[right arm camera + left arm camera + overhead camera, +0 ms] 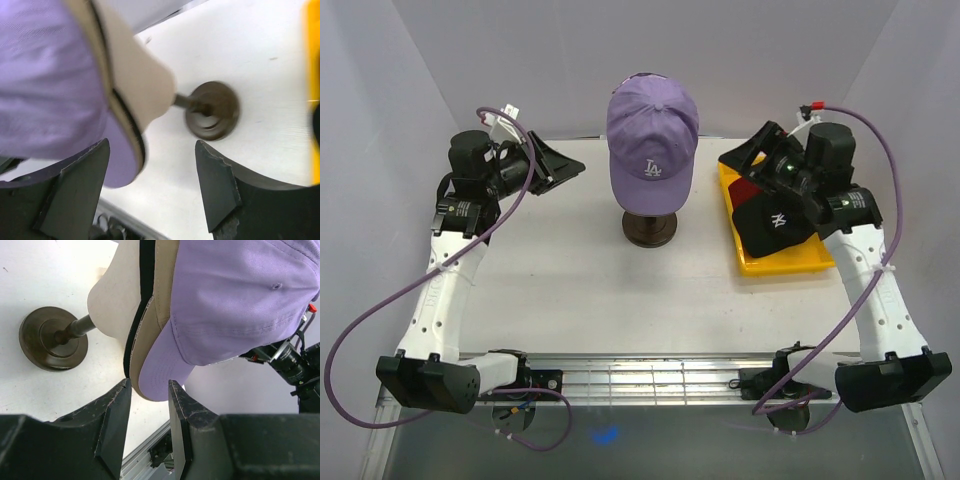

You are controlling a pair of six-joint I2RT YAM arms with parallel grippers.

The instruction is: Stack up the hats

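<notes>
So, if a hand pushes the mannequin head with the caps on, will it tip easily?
Probably yes: the mannequin head sits on a thin post above a small round base, so a push near the lavender cap could tip it. Its fabric looks soft, so it may shift first.

Top view is bright and even — diffuse light, just a soft shadow around the mannequin base (650, 232) on the white table (570, 280). Left wrist view is fairly sharp, table close to blown out. Right wrist view is blurred throughout — lavender cap (45, 75) and yellow tray (312, 60) edge smeared.
</notes>
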